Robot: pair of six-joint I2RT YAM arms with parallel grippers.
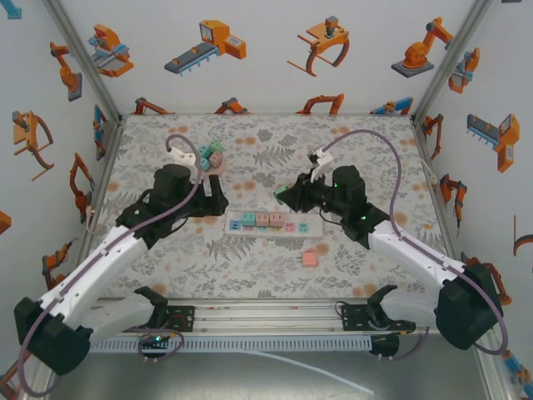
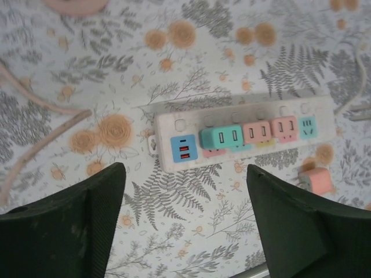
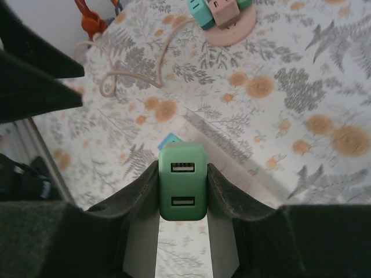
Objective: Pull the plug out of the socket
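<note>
While right claw (image 3: 182,171) grips one green plug (image 3: 182,191), socket (image 2: 169,124) holds three.

Worktop (image 1: 166,250): pale, grey ferns, orange flowers
Socket (image 2: 191,124): white body; blue, teal, pink blocks
Plug (image 3: 182,182) in my right end effector (image 3: 182,169): green
My fingers (image 3: 142,194): black
Walls (image 1: 266,75): white, orange robots

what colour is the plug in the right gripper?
Green. The plug shows best in the right wrist view.
</note>
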